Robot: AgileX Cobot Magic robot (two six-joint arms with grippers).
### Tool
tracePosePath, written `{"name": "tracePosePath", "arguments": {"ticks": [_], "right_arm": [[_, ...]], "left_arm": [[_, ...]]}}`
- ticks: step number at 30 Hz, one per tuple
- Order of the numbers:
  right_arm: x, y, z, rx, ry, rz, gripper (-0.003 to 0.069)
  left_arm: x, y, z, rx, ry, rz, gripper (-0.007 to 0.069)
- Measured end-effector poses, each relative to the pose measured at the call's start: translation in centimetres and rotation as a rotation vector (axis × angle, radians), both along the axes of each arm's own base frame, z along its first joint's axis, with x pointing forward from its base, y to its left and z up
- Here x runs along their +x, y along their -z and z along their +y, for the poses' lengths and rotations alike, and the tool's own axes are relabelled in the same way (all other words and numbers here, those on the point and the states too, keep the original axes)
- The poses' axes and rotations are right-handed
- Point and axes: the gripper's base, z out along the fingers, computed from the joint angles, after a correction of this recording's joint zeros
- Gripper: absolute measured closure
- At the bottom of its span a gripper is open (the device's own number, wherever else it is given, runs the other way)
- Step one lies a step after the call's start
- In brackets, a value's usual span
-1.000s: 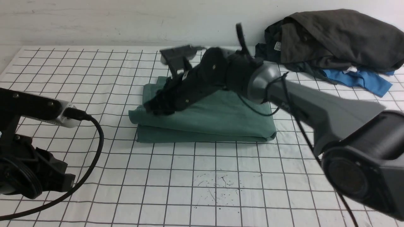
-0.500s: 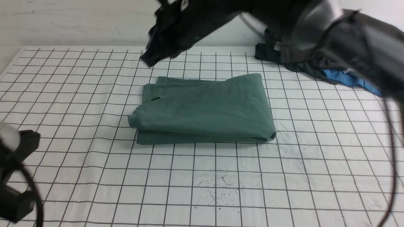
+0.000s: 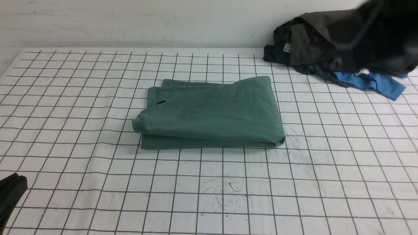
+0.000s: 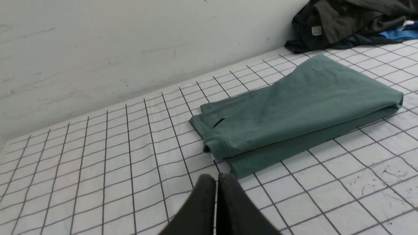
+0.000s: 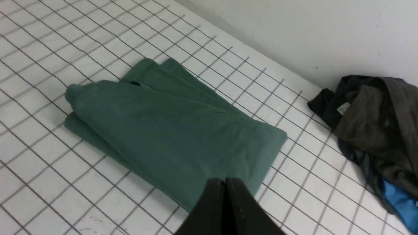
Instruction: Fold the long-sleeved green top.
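Left gripper (image 4: 216, 182) and right gripper (image 5: 225, 186) pressed together, empty, clear of the cloth. Green long-sleeved top (image 3: 209, 112) folded in a compact stack mid-table (image 3: 81, 98) — apparently finished. Best left undisturbed — no snagging the upper layer.

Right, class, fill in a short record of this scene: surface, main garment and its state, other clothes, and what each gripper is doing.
surface: white gridded table cover
main garment: green long-sleeved top, folded into a compact stack, lying mid-table
other clothes: dark garments heaped at the far right, blue garment beneath them
left gripper: shut, empty, clear of the top
right gripper: shut, empty, raised to the right of the top
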Motion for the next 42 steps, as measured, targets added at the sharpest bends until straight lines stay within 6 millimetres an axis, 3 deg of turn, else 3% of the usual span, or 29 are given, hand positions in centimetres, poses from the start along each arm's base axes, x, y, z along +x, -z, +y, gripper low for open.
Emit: {"name": "tracePosePath", "arguments": {"ticks": [1, 2, 3, 6, 8, 14, 21, 30, 35, 38, 42], "right_arm": [[0.1, 0.5, 0.1, 0.000, -0.002, 0.000, 0.0671], [-2.4, 2.2, -0.8, 0.116, -0.027, -0.104, 0.0671], [-2.7, 2.4, -0.9, 0.127, -0.031, -0.117, 0.0671], [-7.3, 5.2, -2.4, 0.320, -0.118, -0.319, 0.0673], [-9.3, 5.9, -3.2, 0.397, -0.161, -0.401, 0.0673], [-12.4, 10.6, -5.1, 0.431, -0.195, -0.420, 0.0673], [-13.6, 14.6, -6.2, 0.416, -0.194, -0.398, 0.0673], [-14.2, 18.4, -7.2, 0.427, -0.135, -0.349, 0.0673], [-14.4, 18.7, -9.4, 0.523, 0.137, -0.443, 0.0673], [-14.4, 18.9, -10.0, 0.500, 0.235, -0.462, 0.0673], [-14.2, 20.6, -10.8, 0.368, 0.403, -0.343, 0.0673]], "left_arm": [[0.0, 0.0, 0.0, 0.000, 0.001, 0.002, 0.0631], [-0.1, 0.2, -0.1, 0.003, 0.009, 0.017, 0.0631], [-0.1, 0.2, -0.1, 0.004, 0.011, 0.020, 0.0631], [-0.1, 0.3, -0.2, 0.007, 0.022, 0.038, 0.0631], [-0.1, 0.4, -0.2, 0.009, 0.026, 0.045, 0.0631], [-0.2, 0.6, -0.3, 0.011, 0.035, 0.062, 0.0631], [-0.2, 0.6, -0.3, 0.013, 0.041, 0.071, 0.0631], [-0.2, 0.7, -0.3, 0.013, 0.042, 0.073, 0.0631], [-0.2, 0.7, -0.3, 0.013, 0.042, 0.073, 0.0631], [-0.2, 0.7, -0.3, 0.013, 0.042, 0.073, 0.0631], [-0.3, 0.7, -0.3, 0.013, 0.042, 0.073, 0.0631]]}}
